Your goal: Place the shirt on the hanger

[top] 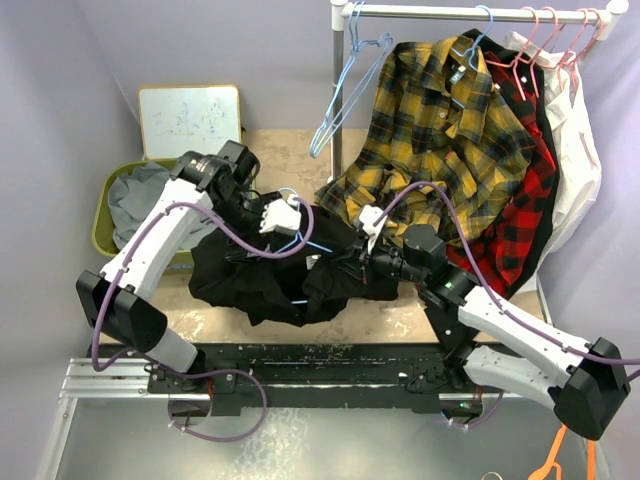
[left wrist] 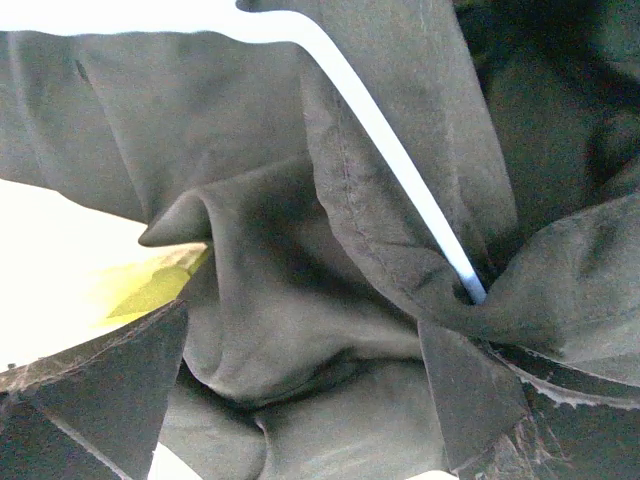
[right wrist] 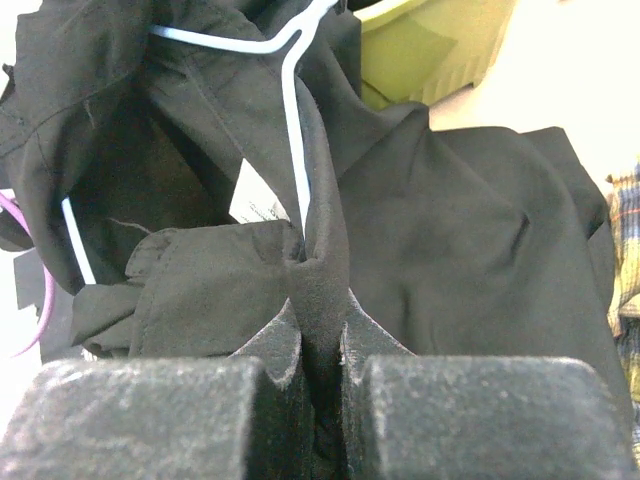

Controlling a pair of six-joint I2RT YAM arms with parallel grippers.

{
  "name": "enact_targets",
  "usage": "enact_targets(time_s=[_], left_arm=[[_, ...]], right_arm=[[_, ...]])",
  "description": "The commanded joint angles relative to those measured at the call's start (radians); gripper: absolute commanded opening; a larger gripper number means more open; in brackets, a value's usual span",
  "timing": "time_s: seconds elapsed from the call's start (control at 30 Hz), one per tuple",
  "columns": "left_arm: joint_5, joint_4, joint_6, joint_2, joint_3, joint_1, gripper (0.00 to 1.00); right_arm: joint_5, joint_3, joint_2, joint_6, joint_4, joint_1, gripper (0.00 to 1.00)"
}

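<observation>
The black shirt (top: 265,275) lies bunched on the table between my arms. The light-blue hanger is mostly inside it; short bits of its rod show in the top view (top: 318,246). In the right wrist view the hanger (right wrist: 290,110) runs down into a fold of the shirt (right wrist: 460,250). My right gripper (right wrist: 320,310) is shut on that fold, at the shirt's right side (top: 357,262). In the left wrist view the hanger rod (left wrist: 390,150) enters the shirt (left wrist: 280,300). My left gripper (left wrist: 300,400) sits at the shirt's top (top: 288,216), fingers apart, with cloth bulging between them.
A green bin (top: 103,225) holding a grey garment (top: 140,195) stands at the left, a whiteboard (top: 190,120) behind it. The rack pole (top: 338,140) carries another blue hanger (top: 345,95), a yellow plaid shirt (top: 440,130), a red plaid shirt (top: 525,200) and pink hangers (top: 545,40).
</observation>
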Motion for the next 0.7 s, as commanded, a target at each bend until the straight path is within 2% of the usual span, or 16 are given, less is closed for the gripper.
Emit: enact_targets(time_s=[0.0, 0.13, 0.3, 0.5, 0.67], left_arm=[[-0.154, -0.072, 0.045, -0.061, -0.062, -0.06, 0.99], [-0.274, -0.059, 0.144, -0.1, -0.108, -0.119, 1.0], [-0.384, -0.053, 0.161, -0.109, -0.098, -0.127, 0.99], [-0.638, 0.138, -0.038, -0.129, -0.101, -0.129, 1.0], [-0.554, 0.405, -0.293, -0.168, -0.034, -0.085, 0.99]], right_arm=[[0.137, 0.005, 0.007, 0.013, 0.087, -0.014, 0.0], [0.15, 0.022, 0.043, 0.001, 0.094, -0.015, 0.0], [0.218, 0.023, 0.07, 0.0, 0.11, -0.014, 0.0], [0.254, 0.002, 0.07, 0.023, 0.159, -0.014, 0.0], [0.195, -0.022, 0.048, 0.006, 0.16, -0.015, 0.0]])
